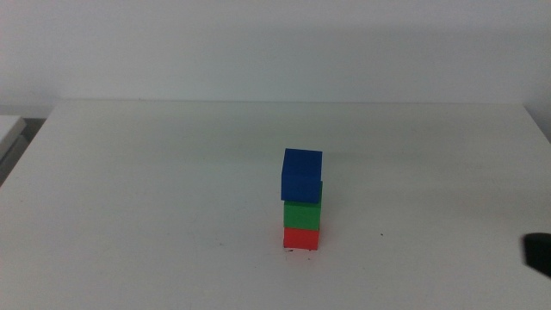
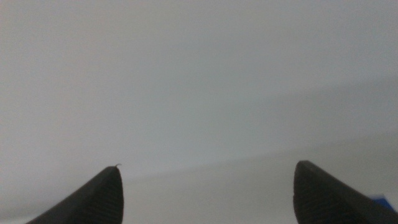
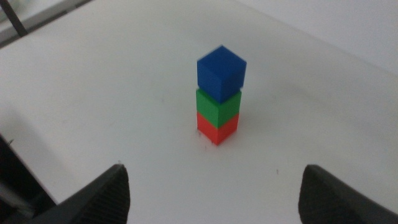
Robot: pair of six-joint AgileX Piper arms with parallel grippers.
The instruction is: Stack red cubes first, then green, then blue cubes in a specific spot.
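Cubes stand in one stack near the middle of the white counter (image 1: pixel 129 172), a little to the right and toward the near side. At the bottom is the red cube (image 1: pixel 301 238), resting directly on the counter. On it sits the green cube (image 1: pixel 302 213), well lined up with the red one. On top is the blue cube (image 1: pixel 301 174), which looks a bit larger and is slightly shifted and turned, so one edge passes over the green cube below. At the foot of the red cube, on its near side, some tiny dark marks (image 1: pixel 297 251) show on the white surface; they are too small to read. A single dark speck (image 1: pixel 383 234) lies on the counter to the right of the stack, apart from it.

Nothing touches the stack. The right pincer (image 3: pixel 214 186) is spread wide and empty, with the stack seen between its two jaws but well apart from them. In the middle view only a dark part of it (image 1: pixel 539 251) shows at the right edge, near the bottom.

The left pincer (image 2: pixel 207 186) is also spread wide and holds nothing. It is out of the middle view, and its own camera sees only pale, blurred surface between the jaws.
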